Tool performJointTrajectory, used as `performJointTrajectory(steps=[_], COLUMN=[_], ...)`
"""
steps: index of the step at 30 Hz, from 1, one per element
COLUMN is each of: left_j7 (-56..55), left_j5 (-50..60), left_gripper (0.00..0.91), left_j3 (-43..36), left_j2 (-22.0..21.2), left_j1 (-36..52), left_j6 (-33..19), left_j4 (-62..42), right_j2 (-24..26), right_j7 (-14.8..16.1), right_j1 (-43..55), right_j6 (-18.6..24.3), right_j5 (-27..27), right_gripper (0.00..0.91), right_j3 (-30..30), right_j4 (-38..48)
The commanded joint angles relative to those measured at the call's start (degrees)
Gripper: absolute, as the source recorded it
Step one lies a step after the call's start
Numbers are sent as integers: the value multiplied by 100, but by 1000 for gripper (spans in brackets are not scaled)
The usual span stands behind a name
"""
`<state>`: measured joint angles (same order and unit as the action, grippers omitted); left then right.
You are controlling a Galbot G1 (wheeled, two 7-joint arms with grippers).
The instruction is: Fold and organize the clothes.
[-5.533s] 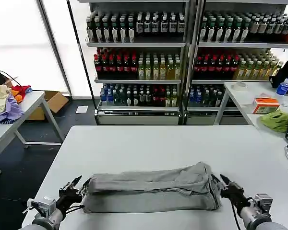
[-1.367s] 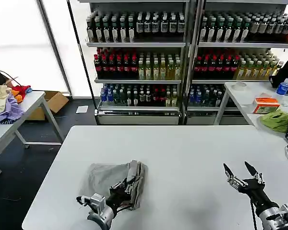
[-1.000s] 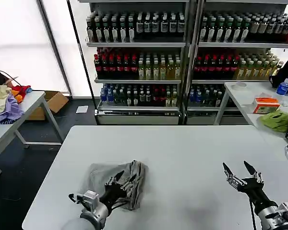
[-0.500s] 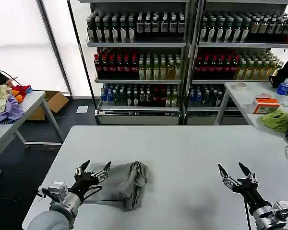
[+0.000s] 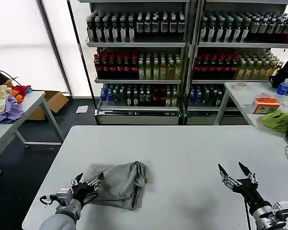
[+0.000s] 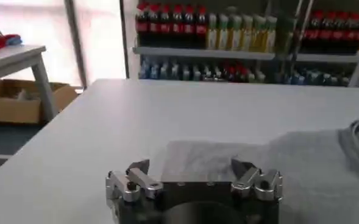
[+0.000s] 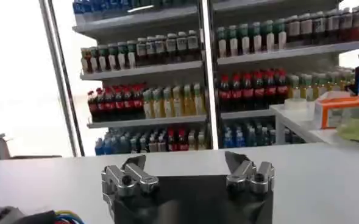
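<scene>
- The grey shirt [image 5: 116, 183] lies folded into a compact bundle in the lower left of the head view, on the white table [image 5: 182, 153], with a bunched, thicker fold along its right edge.
- The left gripper [image 5: 88, 184] sits at the bundle's left edge, fingers spread and holding nothing; in the left wrist view the fabric [image 6: 277, 164] lies just ahead of the parted jaws.
- The right gripper [image 5: 235, 175] hovers in the lower right of the head view, well apart from the shirt, fingers spread and empty.
- We judge the shirt to be light, soft and limp: it will sag and unfold if lifted by a single layer.
- We judge the cotton to offer good friction, so slipping is a lesser risk than layers separating.
- We recommend pinching through all stacked layers at a folded edge, not at a loose hem.
- We advise taking hold at the flat left edge for sliding the bundle, or at the thick right fold for lifting it.
- We expect no risk of breakage; firm closing pressure is acceptable.
</scene>
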<state>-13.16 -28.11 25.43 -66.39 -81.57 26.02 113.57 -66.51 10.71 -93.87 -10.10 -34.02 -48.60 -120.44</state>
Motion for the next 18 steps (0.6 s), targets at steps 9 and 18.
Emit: performJointTrajectory(steps=[9,18], left_j7=[17,85], left_j5=[426,357], left_gripper=[10,10], left_j3=[-193,-104], left_j2=[-542,-765], left_j1=[-244,-309], left_j6=[-323,-538], left_j4=[-331,-391], right_j2=[-65,-51], right_j7=[-6,-31], right_j1=[65,120], right_j6=[-17,46], right_j5=[9,-101], right_gripper=[907,907], right_j3=[68,33], right_j4=[-48,85])
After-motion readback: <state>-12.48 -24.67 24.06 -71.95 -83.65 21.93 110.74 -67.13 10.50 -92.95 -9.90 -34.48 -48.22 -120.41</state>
